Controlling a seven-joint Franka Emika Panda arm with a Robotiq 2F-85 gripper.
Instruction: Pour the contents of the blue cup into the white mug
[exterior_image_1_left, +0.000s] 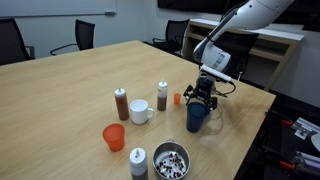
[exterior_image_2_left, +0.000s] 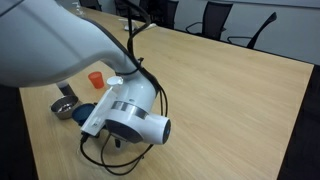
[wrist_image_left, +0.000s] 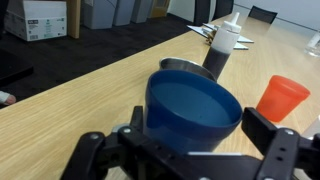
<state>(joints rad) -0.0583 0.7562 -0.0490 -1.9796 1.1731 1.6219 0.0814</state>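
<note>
The dark blue cup (exterior_image_1_left: 198, 118) stands upright on the wooden table, near its right edge. My gripper (exterior_image_1_left: 204, 93) is at its rim. In the wrist view the blue cup (wrist_image_left: 190, 105) sits between the two fingers of my gripper (wrist_image_left: 198, 128). The fingers are spread, with a gap showing at the right finger, so the gripper is open around the cup. The cup's inside looks plain blue and I cannot make out any contents. The white mug (exterior_image_1_left: 140, 111) stands to the left of the cup, handle to the side. It is partly in the wrist view.
An orange-red cup (exterior_image_1_left: 114, 137) (wrist_image_left: 282, 97), a metal bowl (exterior_image_1_left: 171, 158) (wrist_image_left: 185, 68), a brown shaker (exterior_image_1_left: 122, 103), a dark shaker with white cap (exterior_image_1_left: 162, 95) and another shaker (exterior_image_1_left: 138, 160) stand around the mug. The table edge (exterior_image_1_left: 250, 140) is close to the right.
</note>
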